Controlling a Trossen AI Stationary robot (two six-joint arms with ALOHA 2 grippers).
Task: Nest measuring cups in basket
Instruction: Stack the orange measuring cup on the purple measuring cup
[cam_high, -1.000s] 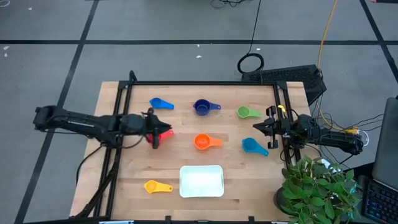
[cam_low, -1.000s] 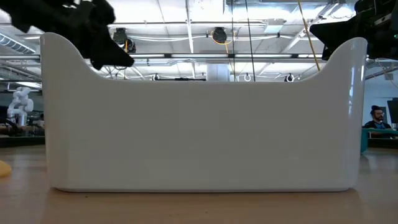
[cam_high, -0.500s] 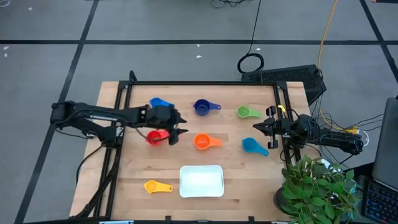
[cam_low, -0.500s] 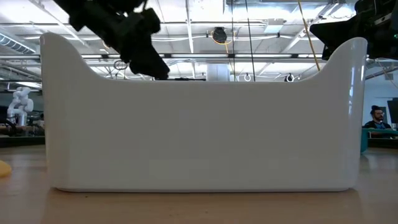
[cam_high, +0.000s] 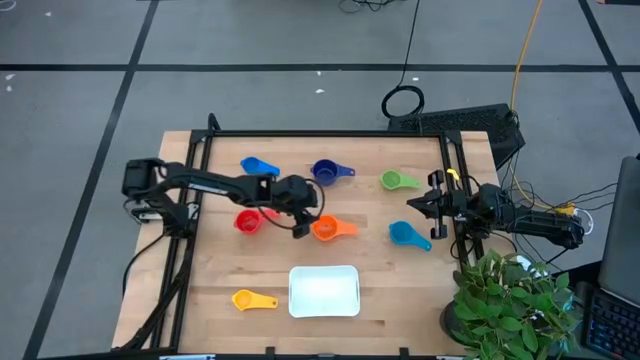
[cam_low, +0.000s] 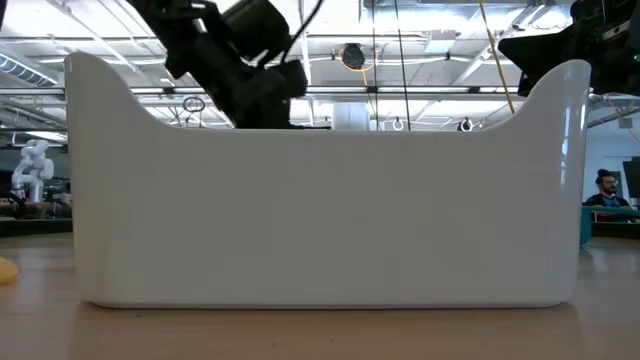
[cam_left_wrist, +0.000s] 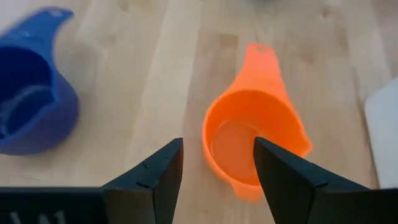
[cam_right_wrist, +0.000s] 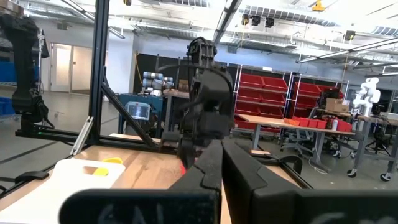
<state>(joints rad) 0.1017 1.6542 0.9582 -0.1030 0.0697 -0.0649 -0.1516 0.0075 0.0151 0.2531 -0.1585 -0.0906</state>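
My left gripper (cam_high: 305, 217) hangs open above the orange measuring cup (cam_left_wrist: 252, 149). One finger is over the cup's bowl and the other is outside its rim. The low view shows the gripper (cam_low: 265, 85) well above the table. On the wood lie the red cup (cam_high: 247, 220), a light blue cup (cam_high: 258, 166), the dark blue cup (cam_high: 325, 172), the green cup (cam_high: 397, 181), a second light blue cup (cam_high: 405, 233) and the yellow cup (cam_high: 252, 299). The white basket (cam_high: 324, 290) stands near the front edge. My right gripper (cam_high: 415, 203) waits shut at the right.
A black frame rail (cam_high: 200, 190) runs along the table's left side and another (cam_high: 455, 190) along its right. A potted plant (cam_high: 510, 300) stands at the near right corner. Bare wood lies between the orange cup and the basket.
My left gripper has swung toward the table's right edge, from over the red cup to over the orange cup. The red cup stays behind on the table.
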